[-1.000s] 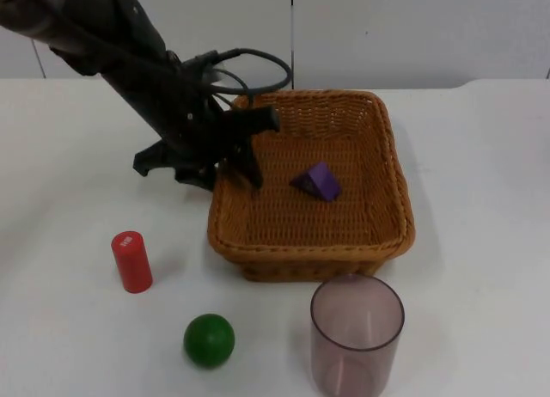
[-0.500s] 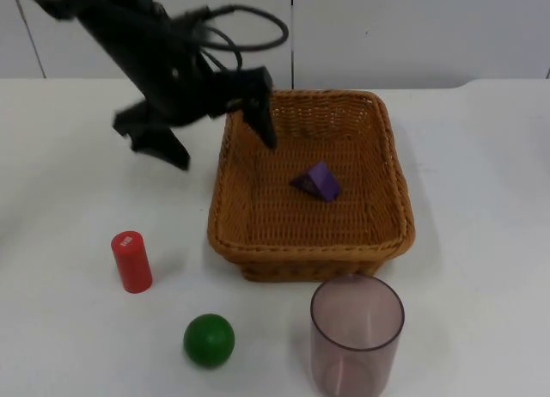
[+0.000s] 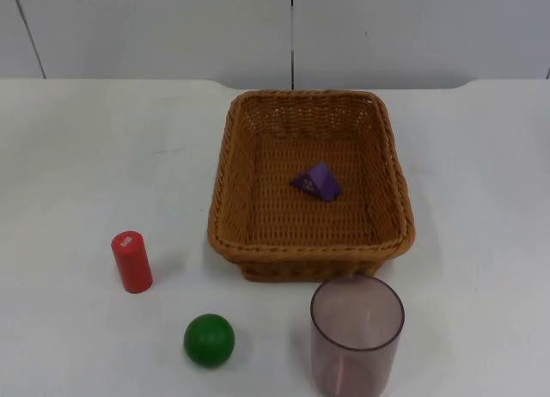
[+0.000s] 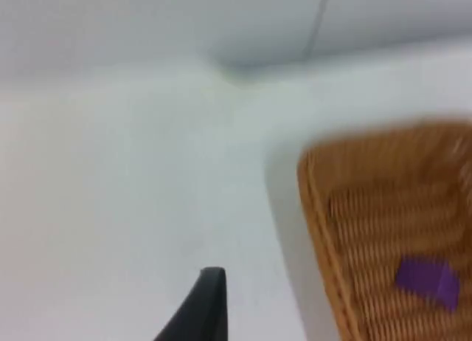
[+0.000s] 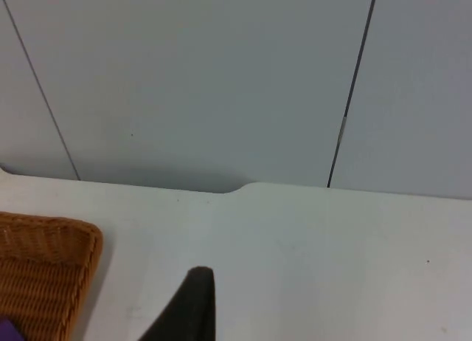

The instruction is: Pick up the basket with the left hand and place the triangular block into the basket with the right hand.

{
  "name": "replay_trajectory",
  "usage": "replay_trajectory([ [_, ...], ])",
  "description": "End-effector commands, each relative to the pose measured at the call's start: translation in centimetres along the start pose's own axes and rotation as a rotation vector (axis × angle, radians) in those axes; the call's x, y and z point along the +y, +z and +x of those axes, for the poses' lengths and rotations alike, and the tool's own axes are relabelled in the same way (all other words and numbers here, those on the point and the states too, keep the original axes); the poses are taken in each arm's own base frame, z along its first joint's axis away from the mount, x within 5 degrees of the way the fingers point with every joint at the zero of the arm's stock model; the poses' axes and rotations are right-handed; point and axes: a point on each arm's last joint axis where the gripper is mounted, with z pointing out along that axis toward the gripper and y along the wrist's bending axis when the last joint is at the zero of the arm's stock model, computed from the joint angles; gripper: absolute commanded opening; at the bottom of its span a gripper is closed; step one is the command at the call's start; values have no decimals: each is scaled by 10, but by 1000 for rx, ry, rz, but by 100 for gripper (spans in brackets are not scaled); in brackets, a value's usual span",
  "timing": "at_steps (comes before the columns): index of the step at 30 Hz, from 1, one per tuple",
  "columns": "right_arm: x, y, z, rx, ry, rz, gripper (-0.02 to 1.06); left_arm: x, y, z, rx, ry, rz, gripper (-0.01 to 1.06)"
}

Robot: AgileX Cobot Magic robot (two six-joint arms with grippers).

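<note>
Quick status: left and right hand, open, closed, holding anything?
Left hand: over the table beside the basket, holding nothing; open or closed cannot be told.
Right hand: above bare table, holding nothing; open or closed cannot be told.

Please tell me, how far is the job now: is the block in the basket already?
Done: the purple block lies inside the basket, which stands on the table. In hand: nothing; the left wrist view looks at the basket from beside it, the right wrist view past its corner. Left: nothing visible.
</note>
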Motion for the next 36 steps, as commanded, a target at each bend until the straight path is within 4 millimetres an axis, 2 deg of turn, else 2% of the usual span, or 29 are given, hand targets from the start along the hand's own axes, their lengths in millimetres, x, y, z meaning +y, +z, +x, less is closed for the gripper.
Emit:
replay_trajectory([
  [1, 0, -4, -2, -9, -6, 0, 105, 0, -45, -5, -97, 31, -21, 105],
  [4, 0, -4, -2, -10, 3, 2, 105, 7, -108, -7, -223, 94, -92, 105],
  [5, 0, -4, -2, -10, 3, 2, 105, 7, -108, -7, -223, 94, -92, 105],
  [9, 0, -4, -1, 4, 11, 0, 105, 14, -177, -4, -405, 149, -172, 105],
  [10, 0, -4, -1, 4, 11, 0, 105, 14, -177, -4, -405, 149, -172, 105],
  [13, -2, -4, -4, -37, 1, 17, 105, 17, -218, 2, -525, 155, -196, 105],
  [15, -2, -5, -7, -64, 18, 17, 105, 18, -229, 8, -517, 121, -194, 105],
  [19, -1, -5, -8, -75, 50, 9, 105, 24, -224, 14, -416, 117, -250, 105],
  [22, 0, -4, -6, -56, 56, 2, 105, 24, -221, 11, -449, 135, -260, 105],
  [27, 1, -4, -2, -6, 56, -15, 105, 22, -219, 2, -541, 23, -220, 105],
  [30, 1, -4, -3, -19, 46, -8, 105, 26, -200, 0, -467, -4, -269, 105],
  [31, 1, -4, -3, -19, 46, -8, 105, 26, -200, 0, -467, -4, -269, 105],
  [33, -1, -4, -5, -45, 43, 4, 105, 27, -181, -3, -417, 2, -279, 105],
  [36, -3, -6, -6, -95, 29, 38, 105, 30, -171, -10, -448, -30, -249, 105],
])
